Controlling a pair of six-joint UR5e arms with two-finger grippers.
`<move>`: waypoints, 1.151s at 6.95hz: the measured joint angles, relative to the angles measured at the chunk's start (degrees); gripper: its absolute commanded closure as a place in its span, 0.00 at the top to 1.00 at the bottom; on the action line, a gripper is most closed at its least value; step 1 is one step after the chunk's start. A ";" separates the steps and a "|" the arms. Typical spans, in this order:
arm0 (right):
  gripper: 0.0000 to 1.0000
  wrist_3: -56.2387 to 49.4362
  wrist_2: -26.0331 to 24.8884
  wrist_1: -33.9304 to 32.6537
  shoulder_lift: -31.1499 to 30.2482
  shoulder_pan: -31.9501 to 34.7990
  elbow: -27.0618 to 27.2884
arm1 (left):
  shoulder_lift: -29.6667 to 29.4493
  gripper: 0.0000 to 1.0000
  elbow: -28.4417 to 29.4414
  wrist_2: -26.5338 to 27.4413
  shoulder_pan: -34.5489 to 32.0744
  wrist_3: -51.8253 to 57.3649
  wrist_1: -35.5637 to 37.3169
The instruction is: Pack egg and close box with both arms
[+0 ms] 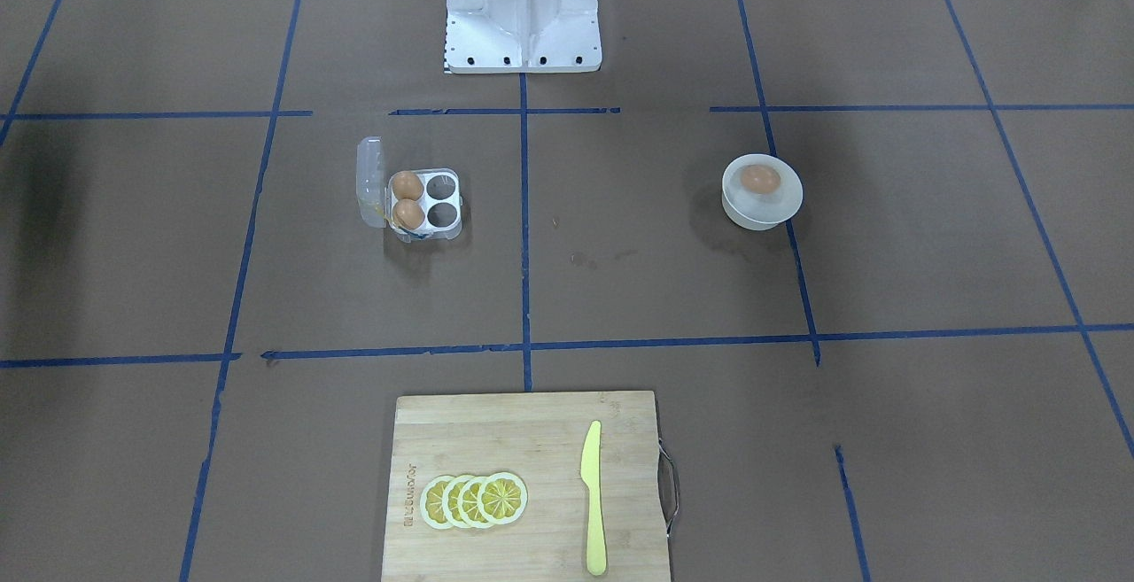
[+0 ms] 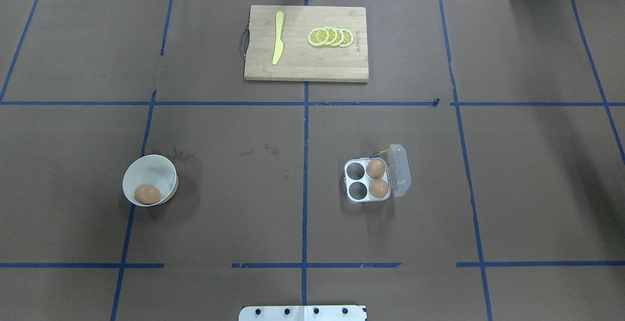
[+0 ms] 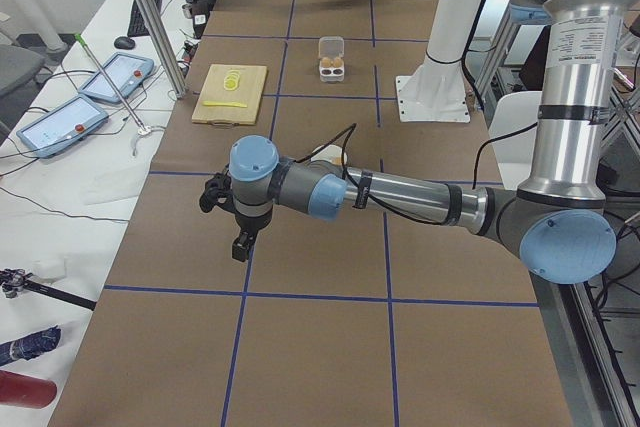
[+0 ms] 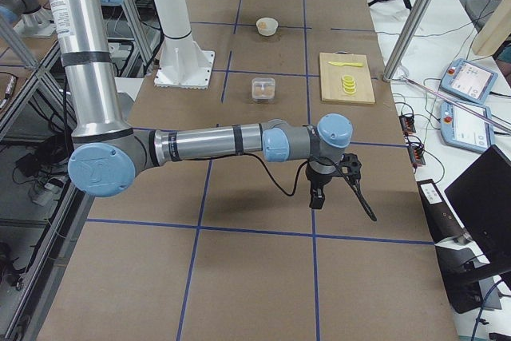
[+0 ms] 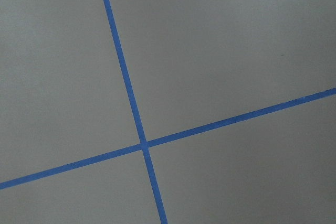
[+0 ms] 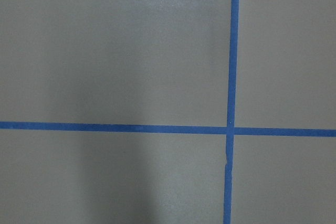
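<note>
Brown-orange egg (image 2: 147, 194) lies in round white bowl (image 2: 152, 174), well apart from left gripper (image 3: 213, 195). Clear plastic four-cup carton (image 2: 400, 170), lid open, sits far from right gripper (image 4: 361, 197). Cannot tell either gripper's closure; both hang over taped brown paper (image 2: 234, 203).

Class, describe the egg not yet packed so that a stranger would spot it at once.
Find the blue tape line leading from the white base. On the robot's left of it stands a round white bowl, and the egg lies inside. The other two eggs sit in the clear box.
</note>
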 measured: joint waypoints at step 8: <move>1.00 0.07 2.08 0.07 -0.17 -0.39 0.36 | 0.44 1.00 -7.19 -0.23 16.18 -24.46 -3.72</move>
